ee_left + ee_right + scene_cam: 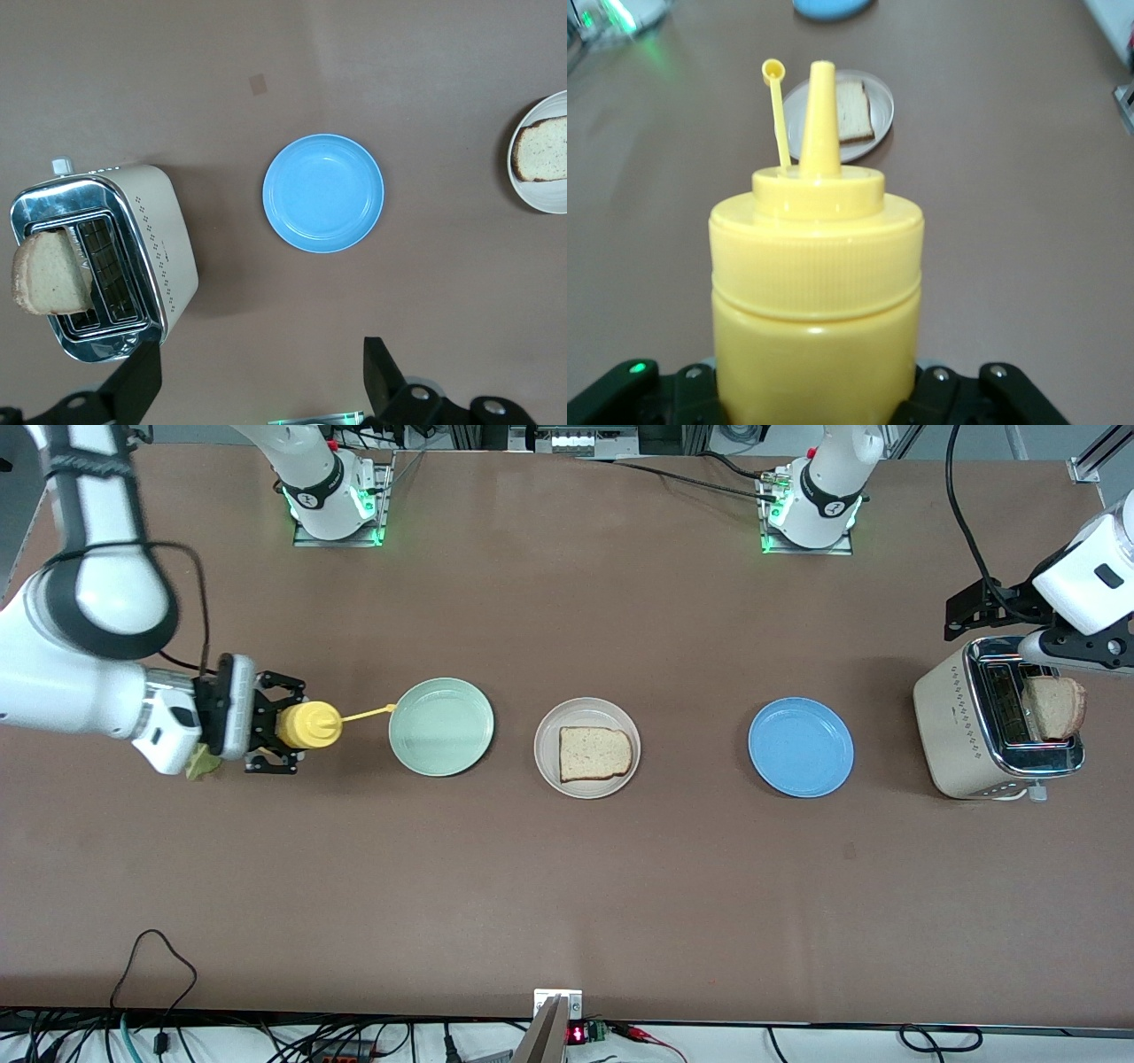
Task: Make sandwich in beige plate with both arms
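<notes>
The beige plate (pixel 620 717) sits mid-table with one toast slice (pixel 595 753) lying flat in it; plate (pixel 879 111) and slice (pixel 852 112) also show in the right wrist view. A second toast slice (pixel 1054 707) (pixel 49 273) stands in the toaster's slot. My right gripper (pixel 288 724) (pixel 815 394) is shut on a yellow squeeze bottle (pixel 308 724) (pixel 817 292), held sideways with its nozzle toward the mint-green plate (pixel 440 726). A bit of green lettuce (pixel 202 763) peeks from under the right wrist. My left gripper (pixel 973 609) (pixel 257 381) hangs open and empty beside the toaster.
The cream toaster (pixel 952 722) (pixel 168 239) stands at the left arm's end of the table. A blue plate (pixel 800 746) (pixel 323 192) lies between it and the beige plate. The bottle's cap (pixel 387 709) dangles on its tether at the green plate's rim.
</notes>
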`<move>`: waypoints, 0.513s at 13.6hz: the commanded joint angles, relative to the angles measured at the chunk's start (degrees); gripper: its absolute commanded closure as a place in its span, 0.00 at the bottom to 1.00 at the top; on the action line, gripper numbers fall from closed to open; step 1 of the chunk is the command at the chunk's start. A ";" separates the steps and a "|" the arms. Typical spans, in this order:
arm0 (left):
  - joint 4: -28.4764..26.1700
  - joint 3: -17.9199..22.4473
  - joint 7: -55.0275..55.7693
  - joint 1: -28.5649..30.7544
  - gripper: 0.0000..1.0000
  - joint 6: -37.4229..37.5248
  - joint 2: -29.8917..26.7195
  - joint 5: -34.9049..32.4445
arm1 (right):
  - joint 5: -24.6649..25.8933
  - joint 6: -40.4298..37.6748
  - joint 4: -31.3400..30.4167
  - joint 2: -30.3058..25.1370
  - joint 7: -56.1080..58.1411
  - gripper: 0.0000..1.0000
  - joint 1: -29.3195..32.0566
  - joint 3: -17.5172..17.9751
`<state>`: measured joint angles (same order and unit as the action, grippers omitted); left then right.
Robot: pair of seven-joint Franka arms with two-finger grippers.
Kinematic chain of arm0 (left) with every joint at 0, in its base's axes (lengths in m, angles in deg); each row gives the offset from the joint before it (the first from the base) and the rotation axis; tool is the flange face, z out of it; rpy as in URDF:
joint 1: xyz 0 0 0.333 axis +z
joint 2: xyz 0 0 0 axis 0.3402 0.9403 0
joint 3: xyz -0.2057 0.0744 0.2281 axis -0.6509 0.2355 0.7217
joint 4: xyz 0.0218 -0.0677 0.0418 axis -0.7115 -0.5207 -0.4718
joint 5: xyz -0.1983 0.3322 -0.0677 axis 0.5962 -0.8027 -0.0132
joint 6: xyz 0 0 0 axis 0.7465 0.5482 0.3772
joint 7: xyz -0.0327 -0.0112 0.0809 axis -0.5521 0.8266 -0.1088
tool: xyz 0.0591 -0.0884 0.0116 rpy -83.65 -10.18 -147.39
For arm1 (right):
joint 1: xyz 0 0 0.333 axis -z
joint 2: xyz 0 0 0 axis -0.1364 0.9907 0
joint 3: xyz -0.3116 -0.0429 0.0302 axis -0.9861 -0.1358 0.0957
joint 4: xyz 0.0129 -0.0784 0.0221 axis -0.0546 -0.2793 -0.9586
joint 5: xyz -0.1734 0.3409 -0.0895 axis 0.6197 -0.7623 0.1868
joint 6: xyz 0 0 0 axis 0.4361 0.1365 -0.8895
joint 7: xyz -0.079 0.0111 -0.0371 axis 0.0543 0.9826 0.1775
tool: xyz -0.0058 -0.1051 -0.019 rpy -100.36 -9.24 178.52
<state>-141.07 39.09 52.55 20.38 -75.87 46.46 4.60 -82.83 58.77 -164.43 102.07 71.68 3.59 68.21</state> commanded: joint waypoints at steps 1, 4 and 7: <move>0.59 -0.78 0.25 0.21 0.00 1.77 -0.55 0.07 | -9.99 -0.88 -6.10 0.18 11.85 0.61 5.11 1.33; 0.07 -0.69 0.25 0.21 0.00 3.53 -0.37 -0.10 | -18.00 -5.80 -6.29 6.07 22.41 0.60 8.54 1.33; 0.07 -0.87 0.25 -0.40 0.00 3.19 -0.37 -1.95 | -23.28 -9.23 -6.29 11.78 31.55 0.56 10.74 1.33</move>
<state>-141.09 38.50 52.62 20.31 -73.14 46.44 3.96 -102.58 52.50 -171.40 111.13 98.31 12.11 68.38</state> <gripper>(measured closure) 0.000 0.573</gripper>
